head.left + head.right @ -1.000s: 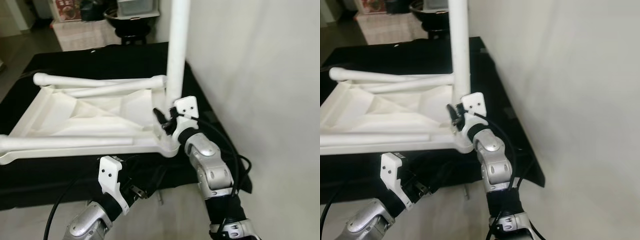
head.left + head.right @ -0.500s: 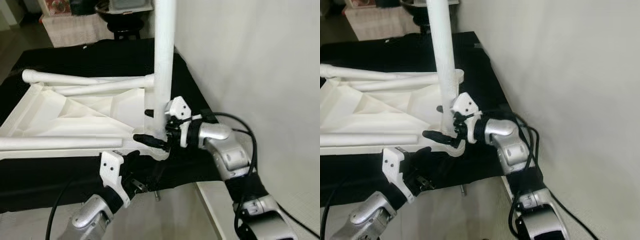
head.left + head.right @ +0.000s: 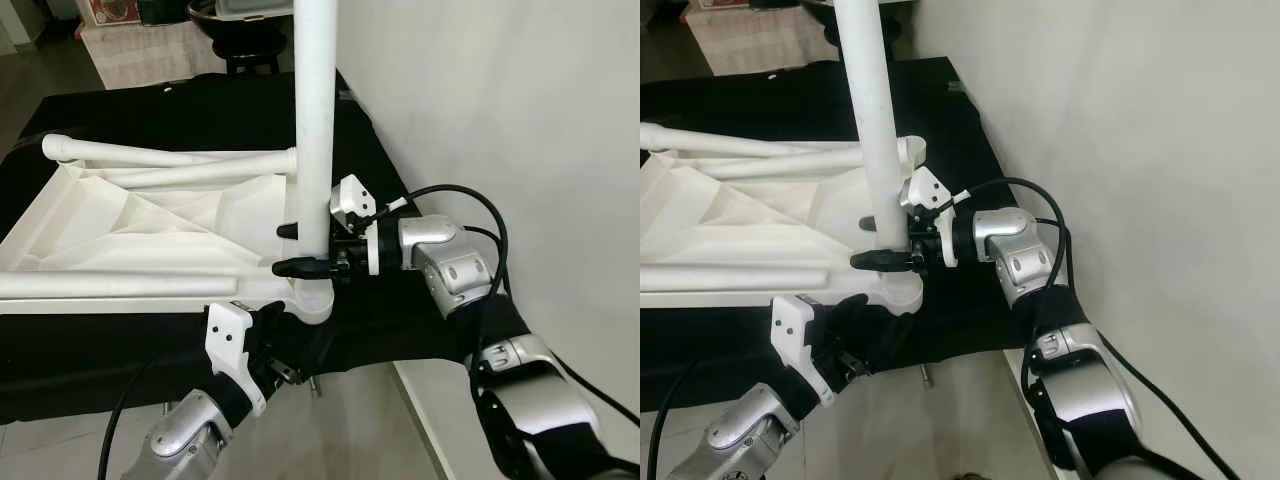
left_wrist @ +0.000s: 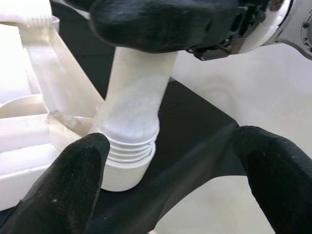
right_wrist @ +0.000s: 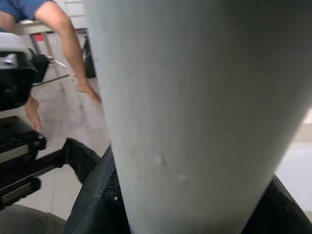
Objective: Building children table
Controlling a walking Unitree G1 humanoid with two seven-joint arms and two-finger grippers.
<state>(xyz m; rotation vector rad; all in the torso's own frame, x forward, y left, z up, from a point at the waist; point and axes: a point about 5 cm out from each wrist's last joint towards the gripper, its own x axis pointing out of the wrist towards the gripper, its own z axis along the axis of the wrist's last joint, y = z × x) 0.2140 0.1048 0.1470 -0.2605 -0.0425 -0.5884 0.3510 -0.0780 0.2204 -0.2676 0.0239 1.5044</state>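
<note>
Right pincer (image 3: 297,248) squeezes tall white plastic leg (image 3: 314,130) low down, likely to twist it into corner socket of upside-down white plastic tabletop (image 3: 130,235) on black desk (image 3: 170,110). Left pincer (image 3: 262,345) wide open, empty, below corner.

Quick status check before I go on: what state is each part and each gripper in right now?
Upright table leg: standing in the corner socket, threads showing at its base.
Tabletop: upside down on the black cloth.
Loose legs: lying flat on the tabletop.
Right gripper: shut on the upright leg.
Left gripper: open, below the socket.
</note>
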